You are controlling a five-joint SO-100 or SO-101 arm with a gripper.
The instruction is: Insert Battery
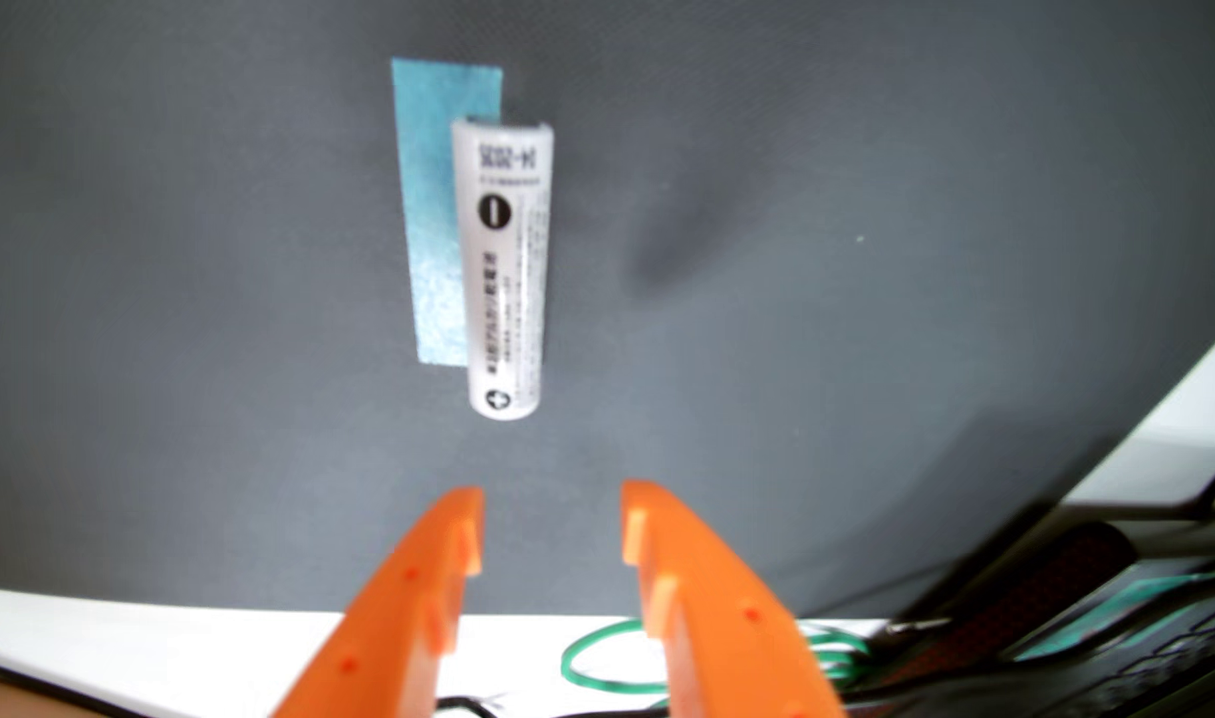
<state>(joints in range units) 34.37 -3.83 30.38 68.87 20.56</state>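
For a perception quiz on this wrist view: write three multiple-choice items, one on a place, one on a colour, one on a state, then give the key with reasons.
1. Where does the battery lie relative to the strip of tape?
A. Along its right edge, partly over it
B. Far to its left, apart from it
C. Under it, fully covered

2. What colour are the gripper's fingers?
A. Black
B. Orange
C. White

3. In what state is the gripper?
A. Shut on the battery
B. Shut on nothing
C. Open, holding nothing

Key:
1 A: the white cylinder overlaps the blue tape's right side on the grey mat.
2 B: both fingers show bright orange at the bottom of the view.
3 C: a clear gap of mat separates the fingertips, and the battery lies beyond them, untouched.
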